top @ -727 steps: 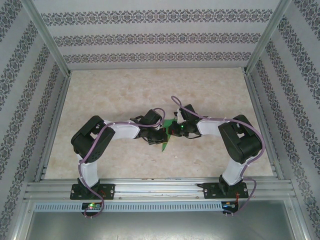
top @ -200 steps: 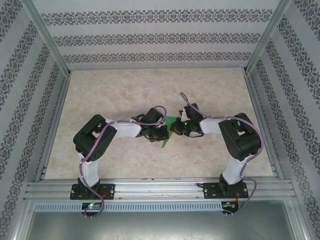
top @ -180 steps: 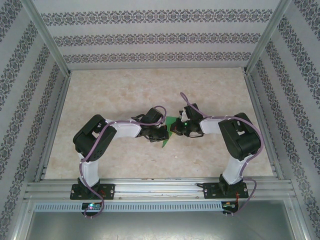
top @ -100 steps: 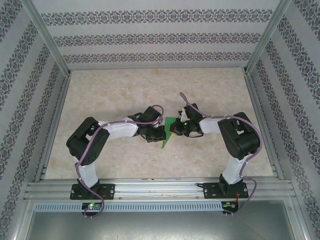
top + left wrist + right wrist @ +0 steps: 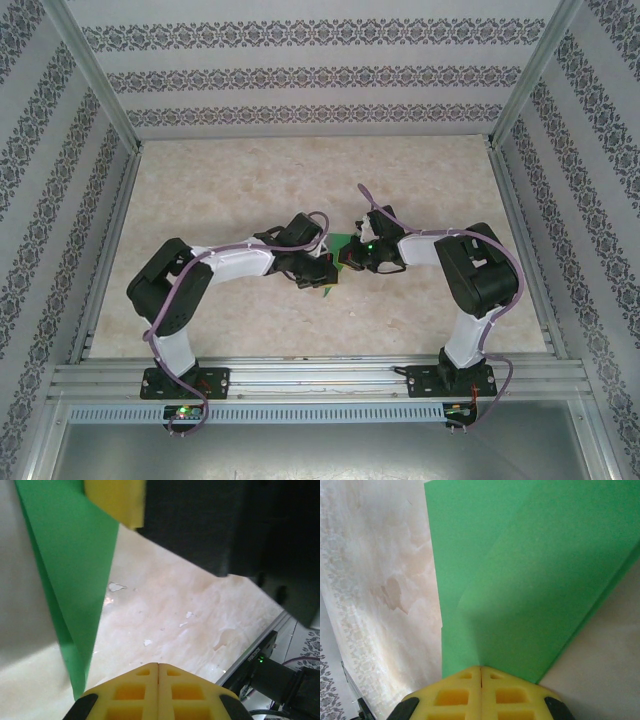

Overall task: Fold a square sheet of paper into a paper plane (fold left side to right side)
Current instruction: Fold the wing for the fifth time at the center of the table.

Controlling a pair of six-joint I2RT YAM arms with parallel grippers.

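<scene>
At centre, L hand (image 5: 324, 272) further over paper (image 5: 342, 244)

Top camera peers down from 6 o'clock toward 12; both wrist cameras sit close over the shared folded paper (image 5: 341, 243).

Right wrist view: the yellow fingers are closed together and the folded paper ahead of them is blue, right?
Not quite. The folded paper is green, not blue; the right wrist view shows it. The right gripper's yellow fingers are indeed closed together.
</scene>
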